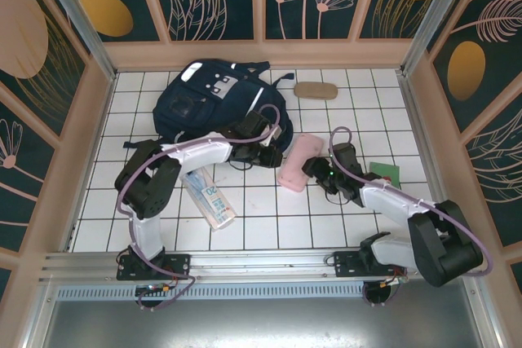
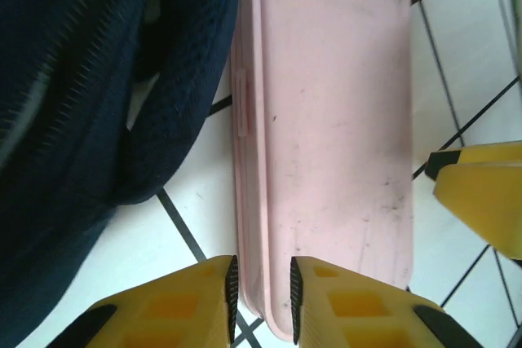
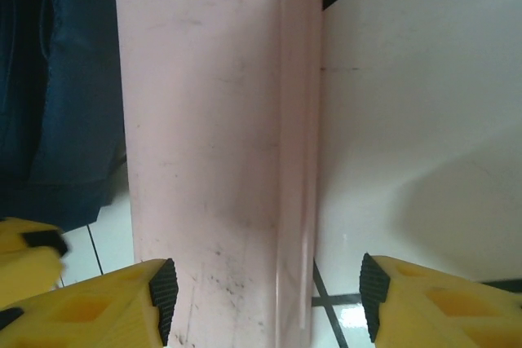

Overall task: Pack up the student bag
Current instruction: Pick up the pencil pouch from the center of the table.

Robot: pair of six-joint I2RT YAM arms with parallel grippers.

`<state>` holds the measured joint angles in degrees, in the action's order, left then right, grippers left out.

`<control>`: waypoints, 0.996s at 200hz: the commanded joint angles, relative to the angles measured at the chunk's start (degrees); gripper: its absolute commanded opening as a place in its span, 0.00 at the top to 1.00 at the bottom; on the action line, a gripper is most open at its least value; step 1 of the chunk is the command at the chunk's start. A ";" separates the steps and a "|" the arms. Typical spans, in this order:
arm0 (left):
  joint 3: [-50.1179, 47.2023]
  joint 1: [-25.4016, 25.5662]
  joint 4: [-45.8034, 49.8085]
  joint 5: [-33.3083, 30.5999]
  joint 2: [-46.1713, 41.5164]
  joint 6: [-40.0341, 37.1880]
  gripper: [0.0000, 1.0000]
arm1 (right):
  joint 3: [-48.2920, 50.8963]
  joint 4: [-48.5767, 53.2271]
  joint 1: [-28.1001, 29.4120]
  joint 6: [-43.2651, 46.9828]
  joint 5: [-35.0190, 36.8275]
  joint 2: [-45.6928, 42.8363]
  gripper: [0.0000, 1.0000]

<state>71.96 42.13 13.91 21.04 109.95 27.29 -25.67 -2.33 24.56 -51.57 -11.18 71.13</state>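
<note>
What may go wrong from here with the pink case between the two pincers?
The left pincer sits at the very edge of the pink case; a grip there may slip.
The right pincer straddles the same case with a gap on one side, so closing may push it sideways.
Both pincers are close and may collide.

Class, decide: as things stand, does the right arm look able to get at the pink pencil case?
Probably yes. The right gripper has its open fingers either side of one long edge of the pink pencil case, with nothing between. The backpack lies beside it, not over that edge.
</note>
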 commanded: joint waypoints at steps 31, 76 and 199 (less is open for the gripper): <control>-1.38 1.58 -1.43 0.58 5.20 0.65 0.77 | 0.81 -6.94 -0.39 -0.40 -3.70 5.75 0.39; -2.44 1.73 -3.25 3.25 6.64 1.97 0.88 | 1.11 -13.81 -0.26 -1.36 -9.70 8.56 0.42; -1.81 1.70 -3.10 3.62 5.98 1.96 0.90 | 4.00 -19.14 -2.81 -1.89 -17.27 2.50 0.51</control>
<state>70.11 43.44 10.87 23.62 115.50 28.82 -21.23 -22.57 22.15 -54.33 -28.18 72.31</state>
